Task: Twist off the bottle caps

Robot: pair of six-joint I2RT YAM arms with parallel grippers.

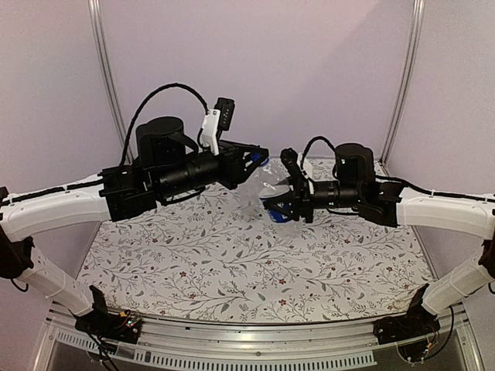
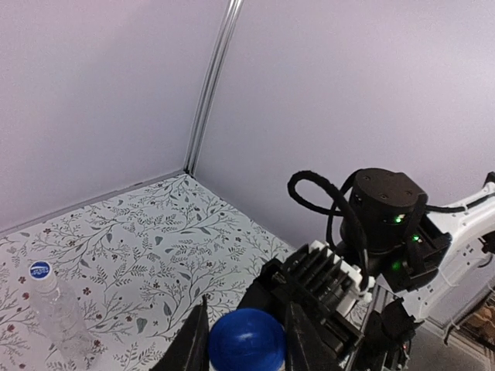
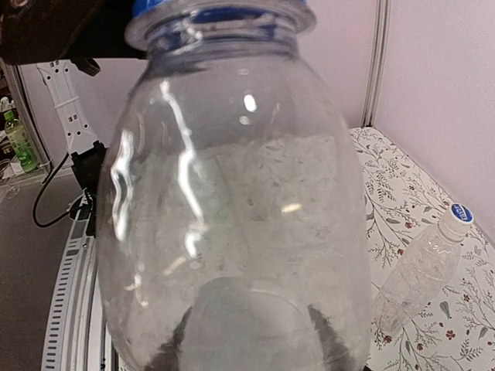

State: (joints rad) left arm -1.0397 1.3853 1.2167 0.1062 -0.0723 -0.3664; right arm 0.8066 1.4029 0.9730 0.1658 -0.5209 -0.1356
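My right gripper [image 1: 278,207] [image 3: 247,344] is shut on the clear bottle [image 1: 271,188] [image 3: 232,201] and holds it up above the table; blue label shows by its fingers in the top view. My left gripper [image 1: 255,161] [image 2: 246,325] is shut on that bottle's solid blue cap [image 2: 246,342] [image 3: 209,11], a finger on each side. The second bottle [image 2: 60,317] [image 3: 418,274], plain and clear, rests on the table with its whitish blue-topped cap [image 2: 40,270] [image 3: 461,212] on. It is hidden in the top view.
The floral tablecloth [image 1: 232,270] covers the table. Lilac walls with metal corner posts [image 1: 104,77] close in the back and sides. A green bottle [image 3: 17,139] stands off the table in the right wrist view.
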